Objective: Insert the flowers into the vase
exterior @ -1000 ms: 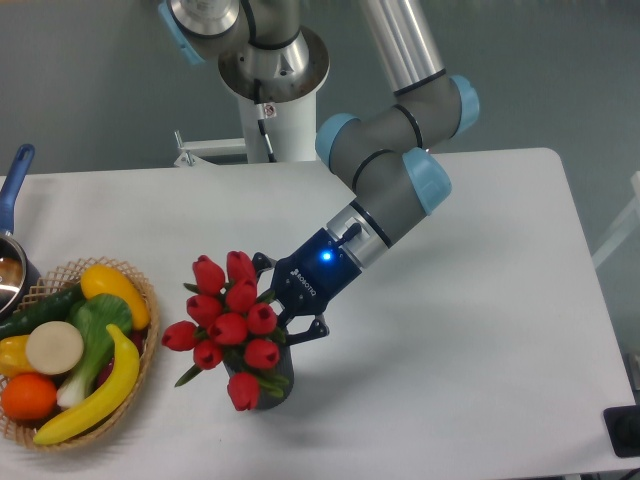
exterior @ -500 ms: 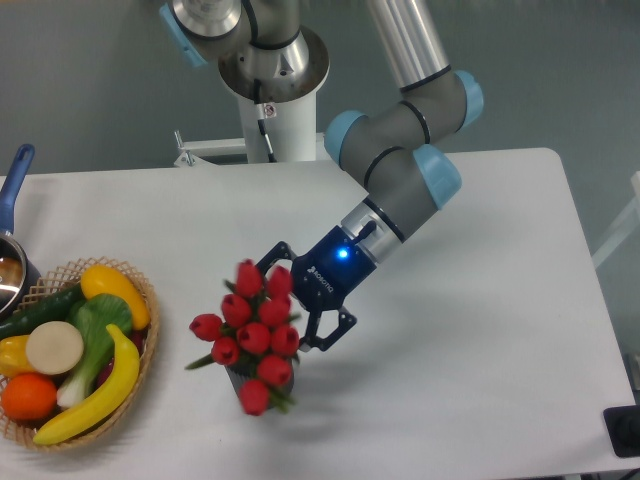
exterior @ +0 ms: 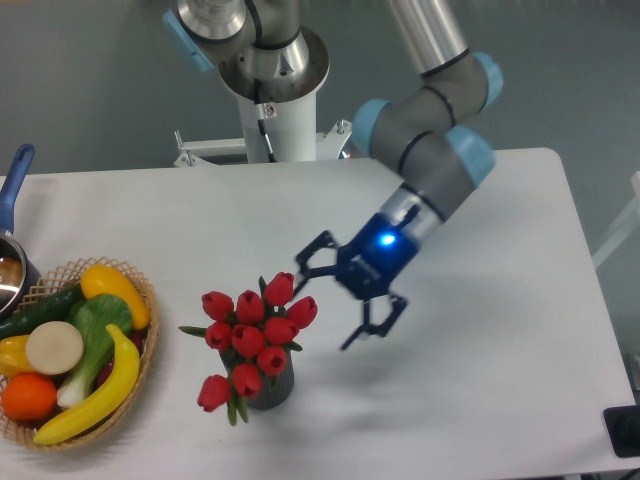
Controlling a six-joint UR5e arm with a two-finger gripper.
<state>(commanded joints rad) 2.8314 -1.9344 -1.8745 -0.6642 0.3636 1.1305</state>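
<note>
The flowers (exterior: 252, 333), a bunch of red tulip buds with green leaves, stand in the vase (exterior: 270, 386), a short dark grey cylinder near the table's front. Most of the vase is hidden behind the buds and leaves. One bud hangs low over the vase's left side. My gripper (exterior: 327, 307) is open and empty, to the right of the flowers and a little above them, apart from them. Its blue light is on.
A wicker basket (exterior: 140, 355) with fruit and vegetables sits at the left edge. A metal pot with a blue handle (exterior: 15, 180) is at the far left. The robot's base column (exterior: 270, 110) stands behind the table.
My gripper has let go of the flowers and drawn back to the right. The bunch has settled upright in the vase.
</note>
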